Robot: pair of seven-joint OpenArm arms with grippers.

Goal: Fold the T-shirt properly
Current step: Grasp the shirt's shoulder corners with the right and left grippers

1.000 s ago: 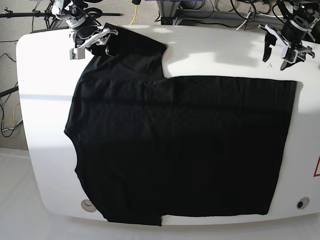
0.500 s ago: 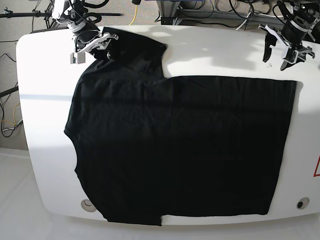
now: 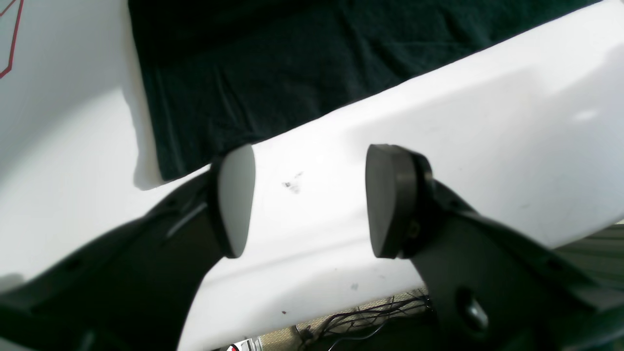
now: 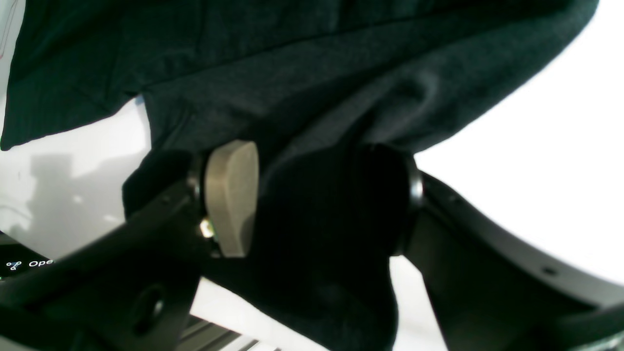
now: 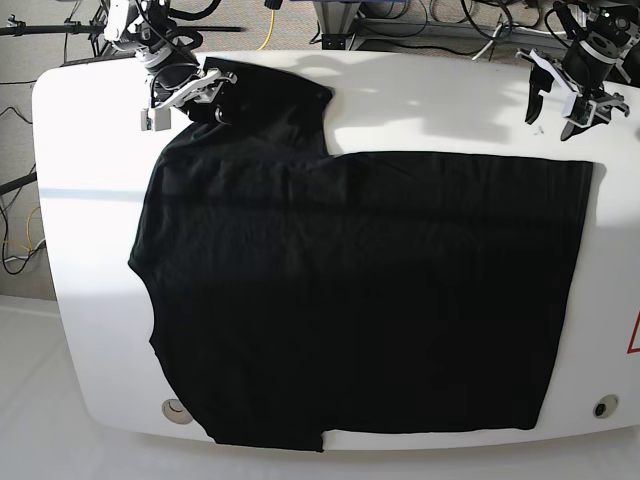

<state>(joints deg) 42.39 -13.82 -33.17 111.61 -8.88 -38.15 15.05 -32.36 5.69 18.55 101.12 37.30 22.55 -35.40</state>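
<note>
The T-shirt [image 5: 360, 290] lies flat across the table [image 5: 90, 200]; at its far sleeve the right gripper [image 4: 312, 200] straddles bunched cloth, grip unclear, likely for folding, while the left gripper [image 5: 562, 98] hangs open beyond the hem corner.

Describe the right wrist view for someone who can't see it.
Black T-shirt fabric fills most of the picture, a bunched fold of it sitting between the right gripper's two fingers. The white table shows at the right and lower left.
</note>
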